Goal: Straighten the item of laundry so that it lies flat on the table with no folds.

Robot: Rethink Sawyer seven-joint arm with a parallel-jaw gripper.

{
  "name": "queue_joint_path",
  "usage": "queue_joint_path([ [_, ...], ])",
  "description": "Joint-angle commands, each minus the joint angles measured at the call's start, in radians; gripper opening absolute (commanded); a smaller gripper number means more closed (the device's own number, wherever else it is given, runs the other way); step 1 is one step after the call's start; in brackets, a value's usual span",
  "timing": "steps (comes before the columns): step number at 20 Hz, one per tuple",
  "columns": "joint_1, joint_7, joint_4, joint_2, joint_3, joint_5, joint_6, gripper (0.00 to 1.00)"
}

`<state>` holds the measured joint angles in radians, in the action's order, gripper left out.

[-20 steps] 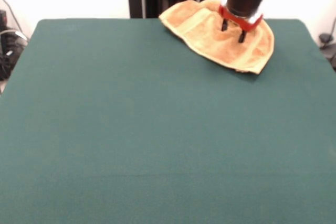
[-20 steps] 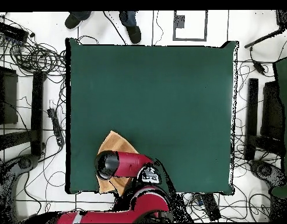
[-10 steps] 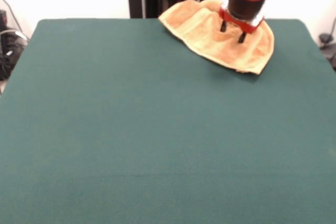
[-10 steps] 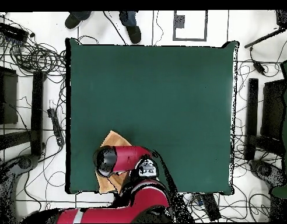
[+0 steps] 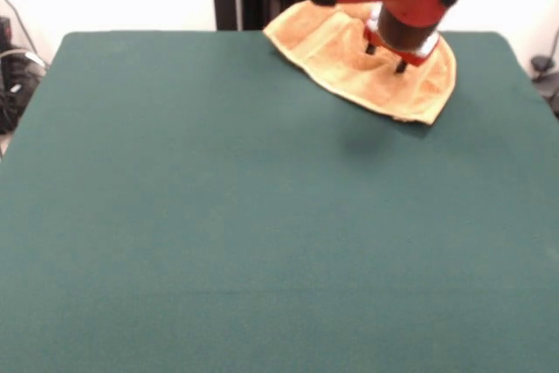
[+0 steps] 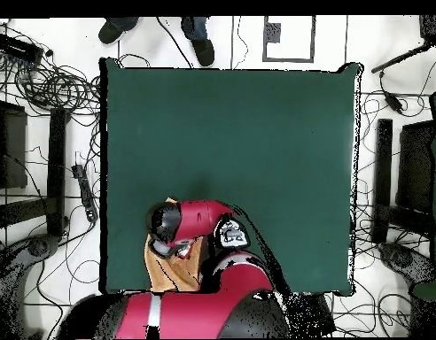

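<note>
My arm's bent over low and reaching down, tool (image 5: 385,57) pointing down at a slant with its two black fingertips (image 5: 401,65) spread a bit apart.

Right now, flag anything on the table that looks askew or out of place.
The orange-tan towel sits bunched and folded at the table's far edge rather than flat, part of it seeming to overhang. The gripper hangs over it, fingers apart.

Towel (image 5: 371,72): on the table (image 5: 262,242), at its far edge to the right of centre, partly overhanging that edge. Gripper (image 5: 385,57): directly above the towel's middle. Rest of table: bare.
</note>
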<state>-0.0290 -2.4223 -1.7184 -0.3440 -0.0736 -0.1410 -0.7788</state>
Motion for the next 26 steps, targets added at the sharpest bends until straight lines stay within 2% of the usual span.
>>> queue_joint_path([
  [1,-0.096,0.228,0.288,0.321,-0.072,-0.270,0.411,1.00],
  [14,-0.209,0.236,0.275,0.267,-0.187,-0.413,0.266,1.00],
  [20,-0.251,0.226,0.212,0.193,-0.231,-0.416,0.144,1.00],
  [26,-0.277,0.192,0.148,0.111,-0.263,-0.422,0.086,1.00],
])
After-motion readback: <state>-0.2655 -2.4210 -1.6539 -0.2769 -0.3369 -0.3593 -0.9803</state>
